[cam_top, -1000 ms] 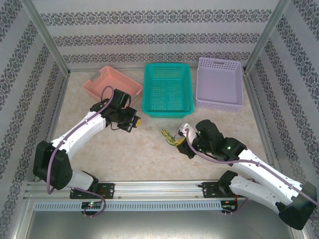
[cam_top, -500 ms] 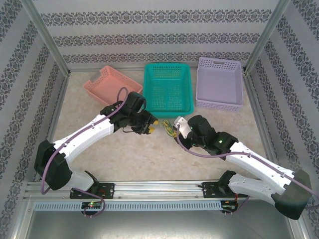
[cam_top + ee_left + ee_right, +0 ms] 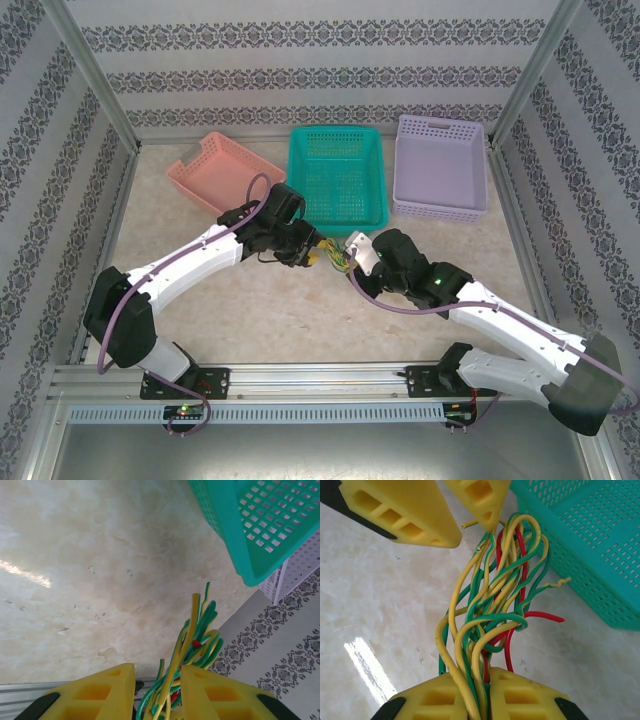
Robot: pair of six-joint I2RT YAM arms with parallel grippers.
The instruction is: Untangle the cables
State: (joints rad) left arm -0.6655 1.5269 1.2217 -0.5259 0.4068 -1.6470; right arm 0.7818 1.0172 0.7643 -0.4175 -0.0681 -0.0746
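The cables (image 3: pixel 334 260) are a small tangle of thin yellow, green and red wires (image 3: pixel 495 595) held above the table's middle, just in front of the teal basket. My right gripper (image 3: pixel 487 677) is shut on the bundle's lower end; in the top view it (image 3: pixel 352 257) is at the tangle's right side. My left gripper (image 3: pixel 157 672) stands open around the other end, with green and yellow strands (image 3: pixel 192 640) running through the gap between its yellow fingers (image 3: pixel 110 690). From above the left gripper (image 3: pixel 312 254) meets the tangle from the left.
Three baskets line the back: pink (image 3: pixel 215 165), teal (image 3: pixel 335 224) and lilac (image 3: pixel 438 210). The teal basket's front rim (image 3: pixel 580 555) is close behind the cables. Bare marble tabletop (image 3: pixel 280 310) lies in front of both grippers. Patterned walls enclose the sides.
My left arm has swung right to the tangle and its jaws have parted around the wires. My right gripper has carried the bundle toward the back.
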